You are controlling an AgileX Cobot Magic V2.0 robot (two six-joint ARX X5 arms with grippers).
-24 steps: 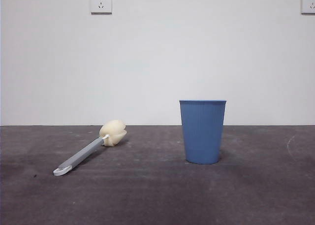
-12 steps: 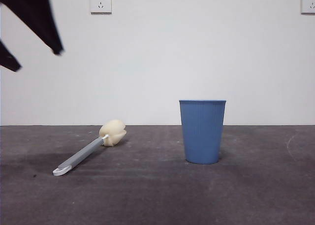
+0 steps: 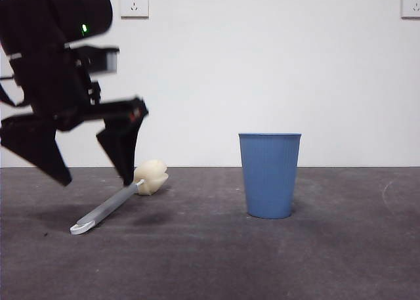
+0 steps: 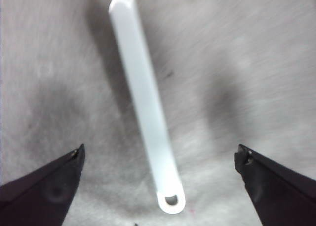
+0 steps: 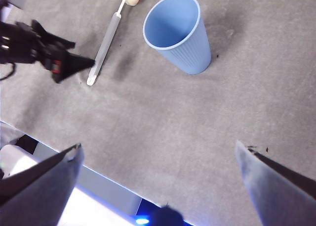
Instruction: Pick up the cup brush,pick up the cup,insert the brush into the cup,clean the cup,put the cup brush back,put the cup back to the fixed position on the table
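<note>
We are lowering our wide-open, empty left hand (image 3: 95,180) astride the slim grey brush handle (image 4: 145,105), aiming mid-handle, squarely before closing.

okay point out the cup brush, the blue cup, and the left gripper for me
cup brush (image 3: 105,210): front view, on the grey handle, lying on the table.
cup (image 3: 270,175): front view, on the ribbed blue wall.
left gripper (image 3: 95,180): front view, midway between its two spread black fingertips, above the handle.

Black left hand (image 3: 95,178) with tapered jaws, green light above.
</note>
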